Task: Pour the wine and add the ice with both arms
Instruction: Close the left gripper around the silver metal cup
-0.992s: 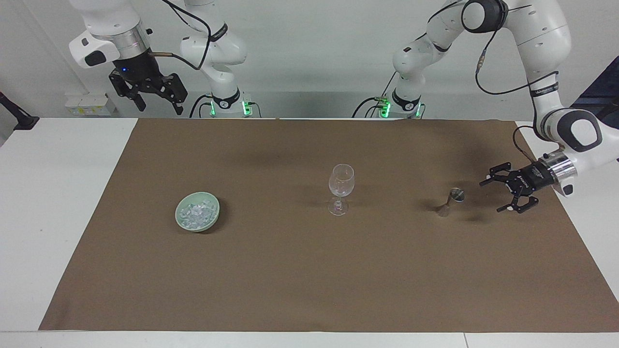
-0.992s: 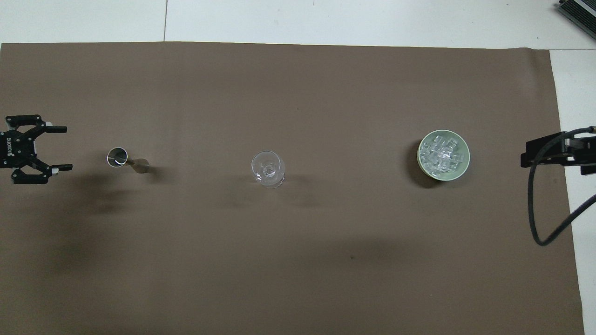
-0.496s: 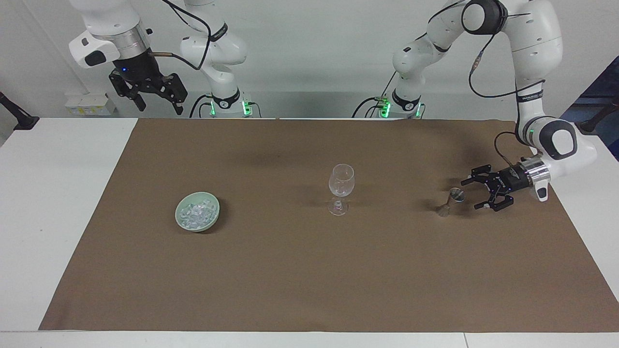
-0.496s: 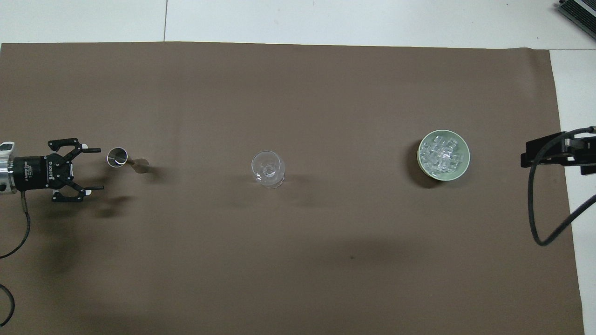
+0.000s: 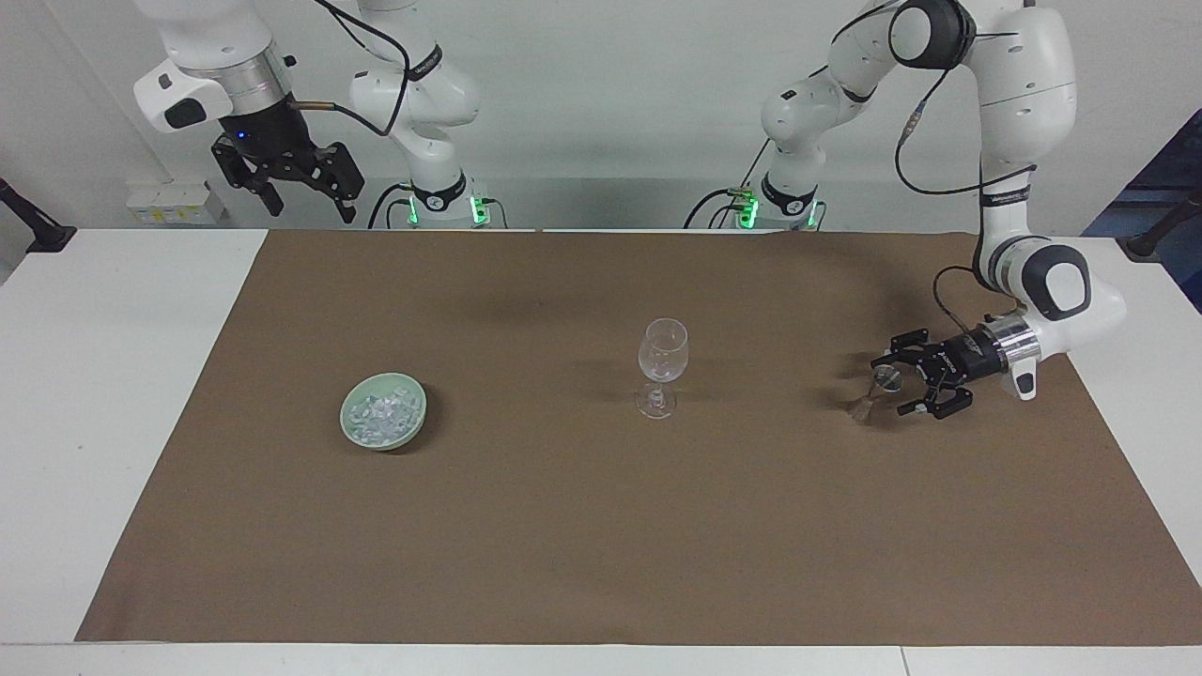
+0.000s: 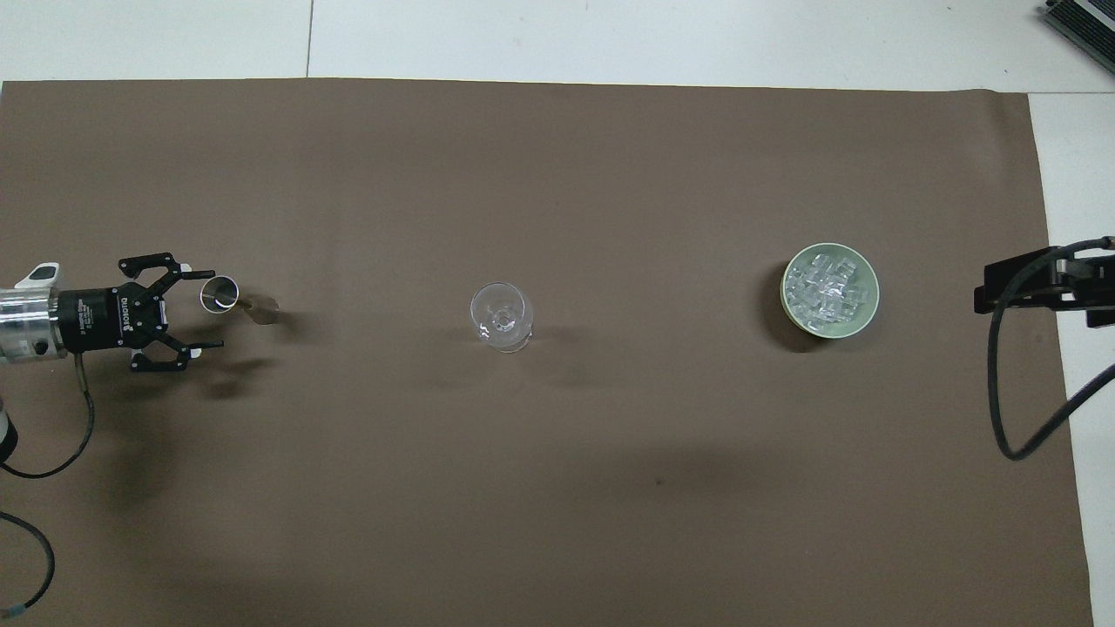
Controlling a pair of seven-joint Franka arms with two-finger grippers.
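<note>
1. The step in hand looks like the pour's opening grasp: the left claw lies low and level over the brown mat, fingers spread wide, right at the small silver metal jigger, which stands toward the left arm's end of the bench.
2. From above, the jigger's round mouth sits just at the tips of the splayed fingers, not yet gripped as far as I can judge.
3. The clear stemmed wine glass stands upright mid-mat, well apart from the jigger.
4. The ice, a heap of small clear chunks, lies in a pale green bowl toward the right arm's end.
5. The right claw waits high up by its base, fingers parted.
6. Next, I'd say, the left claw must ease further around the jigger's cup and close gently, keeping it upright.
</note>
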